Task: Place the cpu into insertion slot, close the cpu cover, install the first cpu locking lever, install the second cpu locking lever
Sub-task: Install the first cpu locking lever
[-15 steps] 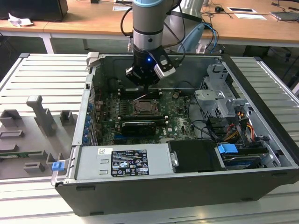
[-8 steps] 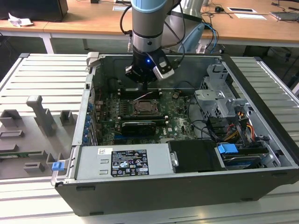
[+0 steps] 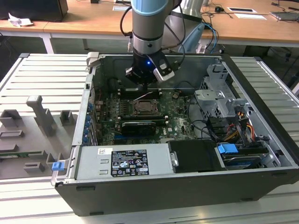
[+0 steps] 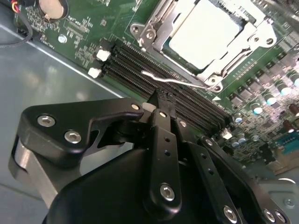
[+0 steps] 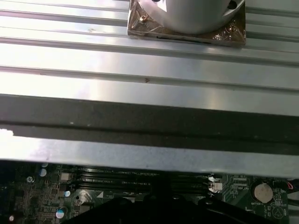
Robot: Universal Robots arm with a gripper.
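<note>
Second wrist view, nearest first: the hand (image 4: 160,99) points down toward the circuit board (image 4: 84,23). Its two black fingers (image 4: 162,135) meet at the tip with no gap between them, so the hand is clenched. Nothing is seen held between the fingers.

Just beyond the tip lie the long black memory slots (image 4: 135,60). Over them runs a thin silvery locking lever (image 4: 177,82). Its long axis runs at a slant to the memory slots and the near edge of the socket, and it lies crosswise to the line of the fingers. The lever passes just in front of the fingertips; whether tip and lever are touching cannot be told.

Beyond the lever sits the cpu (image 4: 203,30), flat and pale, with the cpu cover (image 4: 258,33) lying as a frame around its edges. The cover is judged to be already down. The task's thing therefore lies straight ahead of the hand, past the lever.

Exterior view: the hand (image 3: 145,86) hangs inside the open computer case (image 3: 187,186), which rests on the ribbed worktop (image 3: 28,70), just behind the insertion slot (image 3: 135,108).
</note>
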